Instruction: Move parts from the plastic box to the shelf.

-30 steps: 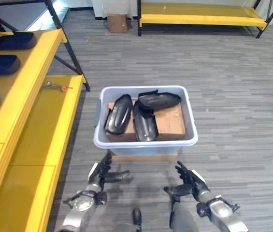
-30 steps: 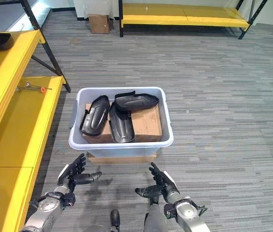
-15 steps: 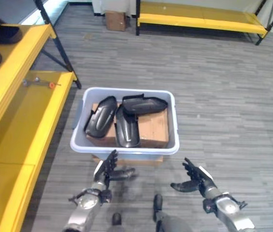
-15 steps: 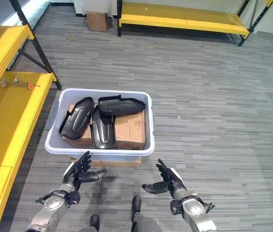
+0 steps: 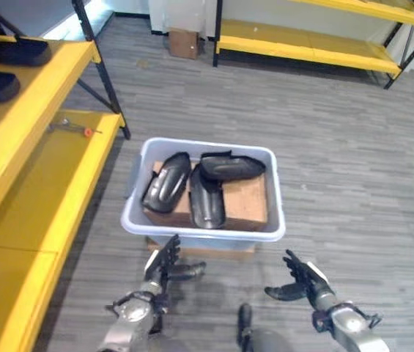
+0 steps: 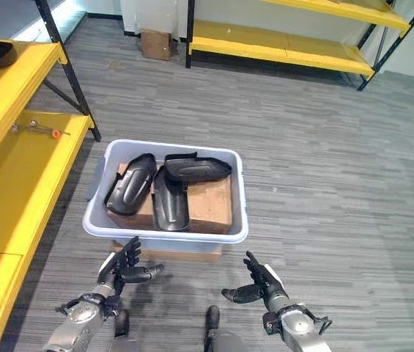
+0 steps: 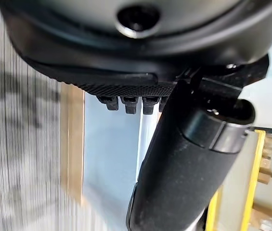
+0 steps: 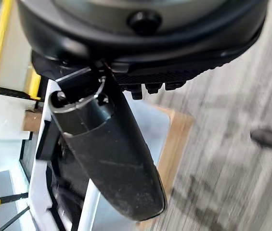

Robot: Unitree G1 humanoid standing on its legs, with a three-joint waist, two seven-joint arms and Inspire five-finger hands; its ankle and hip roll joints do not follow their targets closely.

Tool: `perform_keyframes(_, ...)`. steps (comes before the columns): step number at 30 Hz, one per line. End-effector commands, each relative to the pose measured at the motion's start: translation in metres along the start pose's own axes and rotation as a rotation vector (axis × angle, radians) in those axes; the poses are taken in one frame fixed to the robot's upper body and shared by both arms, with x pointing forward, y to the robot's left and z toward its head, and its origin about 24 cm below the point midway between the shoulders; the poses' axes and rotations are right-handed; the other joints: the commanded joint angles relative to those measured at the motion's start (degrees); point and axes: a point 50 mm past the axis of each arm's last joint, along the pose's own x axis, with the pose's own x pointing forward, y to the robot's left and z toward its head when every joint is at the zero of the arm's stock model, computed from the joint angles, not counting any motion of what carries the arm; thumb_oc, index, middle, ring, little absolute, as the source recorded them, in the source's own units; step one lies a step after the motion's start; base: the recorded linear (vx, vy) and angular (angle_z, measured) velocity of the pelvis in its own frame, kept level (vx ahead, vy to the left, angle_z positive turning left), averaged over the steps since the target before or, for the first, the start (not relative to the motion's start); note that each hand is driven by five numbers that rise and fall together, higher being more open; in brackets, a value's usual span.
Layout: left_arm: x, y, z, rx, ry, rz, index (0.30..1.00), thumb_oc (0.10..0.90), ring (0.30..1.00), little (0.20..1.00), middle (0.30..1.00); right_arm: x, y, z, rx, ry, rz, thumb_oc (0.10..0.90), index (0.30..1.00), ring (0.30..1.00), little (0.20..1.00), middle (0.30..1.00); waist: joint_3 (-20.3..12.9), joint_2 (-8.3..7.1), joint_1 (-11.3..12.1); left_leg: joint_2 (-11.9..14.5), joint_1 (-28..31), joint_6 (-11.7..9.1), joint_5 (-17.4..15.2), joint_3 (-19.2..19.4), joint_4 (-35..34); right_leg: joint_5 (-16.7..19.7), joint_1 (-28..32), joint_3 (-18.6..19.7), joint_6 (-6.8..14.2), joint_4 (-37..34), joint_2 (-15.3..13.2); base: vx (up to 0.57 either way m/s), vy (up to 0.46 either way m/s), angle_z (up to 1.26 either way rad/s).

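Note:
A pale blue plastic box (image 5: 204,227) stands on the floor on a flat cardboard base, straight ahead of me. Inside it three black curved plastic parts (image 5: 207,196) lie on a brown carton (image 5: 248,202). More black parts (image 5: 12,51) rest on the top level of the yellow shelf (image 5: 42,172) at the left. My left hand (image 5: 164,262) hovers open just in front of the box's near left corner. My right hand (image 5: 300,279) hovers open in front of its near right corner. Both hands hold nothing. The box wall (image 7: 109,144) shows past my left hand's fingers.
Small tools with an orange handle (image 5: 75,129) lie on the shelf's lower level. A second yellow rack (image 5: 316,48) stands across the far side, with a cardboard box (image 5: 184,42) beside it. Grey plank floor surrounds the box.
The camera has shifted, so the whole scene slid in view. Both hands stay open and low in front of the box, a little further apart than a second ago.

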Motion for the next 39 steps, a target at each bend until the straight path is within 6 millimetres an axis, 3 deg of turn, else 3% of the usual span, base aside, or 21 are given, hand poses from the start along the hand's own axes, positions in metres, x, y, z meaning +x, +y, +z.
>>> perform_keyframes(1, 0.003, 0.004, 0.049, 0.055, -0.235, -0.026, 1.0, 0.9, 1.0, 1.0, 1.0, 0.012, 0.002, 0.055, -0.025, -0.244, 0.02, 0.9, 1.0, 1.0, 1.0, 1.0, -2.55, -0.34, 0.19, 3.51, -2.39, 0.26, 1.42, -0.4, 1.61, -3.71, 3.29, -0.08, 5.69, 3.76, 0.19, 0.06, 0.18, 0.07)
perform_keyframes(9, 0.003, 0.007, 0.057, 0.076, -0.262, -0.018, 1.0, 0.9, 1.0, 1.0, 1.0, 0.01, -0.002, 0.065, -0.053, -0.288, 0.003, 0.9, 1.0, 1.0, 1.0, 1.0, -2.25, -0.96, 0.0, 1.25, -3.2, 1.52, -0.6, 0.6, 3.31, -0.05, 2.68, -0.06, 7.02, 2.7, -2.46, 0.04, 0.097, -0.07)
perform_keyframes(14, 0.001, 0.011, 0.062, 0.072, -0.288, -0.001, 1.0, 0.9, 1.0, 1.0, 1.0, 0.003, -0.013, 0.083, -0.075, -0.374, -0.043, 0.9, 1.0, 1.0, 1.0, 1.0, -2.35, -1.12, 0.08, 0.5, -3.88, 1.79, -0.57, 0.79, 2.88, 1.48, 2.25, -0.72, 7.55, 1.67, -3.47, 0.01, 0.024, -0.07)
perform_keyframes(19, -0.002, 0.014, 0.064, 0.073, -0.301, -0.002, 1.0, 0.9, 1.0, 1.0, 1.0, -0.023, -0.035, 0.134, -0.125, -0.617, -0.136, 0.9, 1.0, 1.0, 1.0, 1.0, -1.53, -1.12, 0.1, 0.05, -5.48, 1.71, -0.11, 0.37, 2.72, 2.24, 1.19, -1.49, 7.9, 0.85, -3.81, 0.0, 0.002, 0.0)
perform_keyframes(25, -0.005, 0.013, 0.066, 0.079, -0.31, -0.026, 1.0, 0.9, 1.0, 1.0, 1.0, -0.049, -0.054, 0.177, -0.191, -0.825, -0.232, 0.9, 1.0, 1.0, 1.0, 1.0, 0.25, -0.92, 0.54, -0.03, -7.59, 1.34, 0.48, -0.82, 3.19, 2.21, 0.35, -3.02, 7.85, 0.99, -3.93, -0.02, -0.012, 0.11)
perform_keyframes(34, -0.003, 0.003, 0.07, 0.073, -0.315, -0.086, 1.0, 0.9, 1.0, 1.0, 1.0, -0.04, -0.064, 0.227, -0.193, -0.945, -0.271, 0.9, 1.0, 1.0, 1.0, 1.0, 3.66, -0.06, 2.87, 0.19, -10.66, 1.14, 0.43, -2.61, 5.74, 1.44, -0.38, -4.74, 7.35, 1.77, -4.13, -0.03, -0.022, 0.11)
perform_keyframes(37, -0.001, 0.0, 0.075, 0.075, -0.326, -0.094, 1.0, 0.9, 1.0, 1.0, 1.0, -0.038, -0.066, 0.251, -0.229, -0.992, -0.307, 0.9, 1.0, 1.0, 1.0, 1.0, 5.03, 0.47, 3.74, 0.29, -11.95, 1.11, 0.4, -3.18, 6.66, 1.11, -1.36, -4.93, 7.19, 2.47, -4.24, -0.05, -0.007, 0.11)
perform_keyframes(39, 0.0, -0.001, 0.08, 0.076, -0.341, -0.093, 1.0, 0.9, 1.0, 1.0, 1.0, -0.04, -0.067, 0.279, -0.258, -1.059, -0.355, 0.9, 1.0, 1.0, 1.0, 1.0, 6.43, 1.13, 4.55, 0.21, -12.99, 1.09, 0.65, -3.57, 6.95, 0.95, -2.26, -5.13, 7.04, 2.97, -4.32, -0.05, 0.006, 0.05)
